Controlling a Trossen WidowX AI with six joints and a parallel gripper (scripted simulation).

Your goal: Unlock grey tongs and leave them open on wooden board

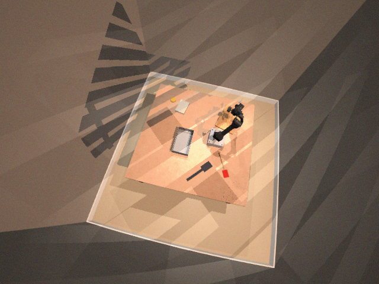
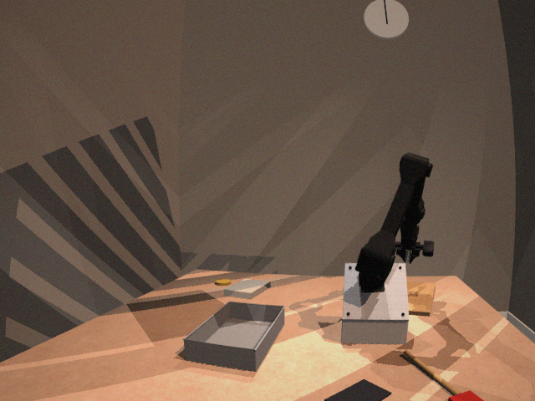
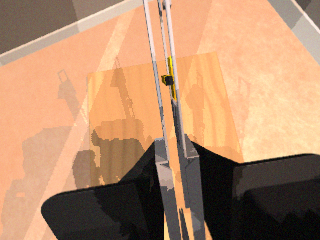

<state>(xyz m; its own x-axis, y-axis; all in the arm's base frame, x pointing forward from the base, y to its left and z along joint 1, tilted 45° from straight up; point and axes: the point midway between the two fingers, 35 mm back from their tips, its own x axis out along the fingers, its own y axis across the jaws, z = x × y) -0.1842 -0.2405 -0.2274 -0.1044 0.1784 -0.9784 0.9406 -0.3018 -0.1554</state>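
My gripper (image 1: 235, 108) (image 2: 409, 251) (image 3: 168, 142) is shut on the grey tongs (image 3: 192, 175) and holds them above the table. In the wrist view, the tongs' two long arms run up between the fingers, close together, with a small yellow and black piece between them. Whether the lock is engaged cannot be told. The wooden board (image 1: 222, 122) (image 2: 425, 302) (image 3: 106, 107) lies below and behind them, with shadows on it. The roasting tin (image 1: 175, 140) (image 2: 220, 354) has nothing lying in or across it. In the top and exterior views the tongs are mostly hidden or too small to read.
The arm's grey base block (image 1: 215, 144) (image 2: 374, 331) stands near the board. A pale flat box (image 1: 182, 106) (image 2: 247, 288) and a yellow disc (image 1: 173, 99) (image 2: 222, 281) lie at the back left. A black spatula (image 1: 206, 166) and a red-headed tool (image 1: 225, 173) (image 2: 466, 396) lie in front.
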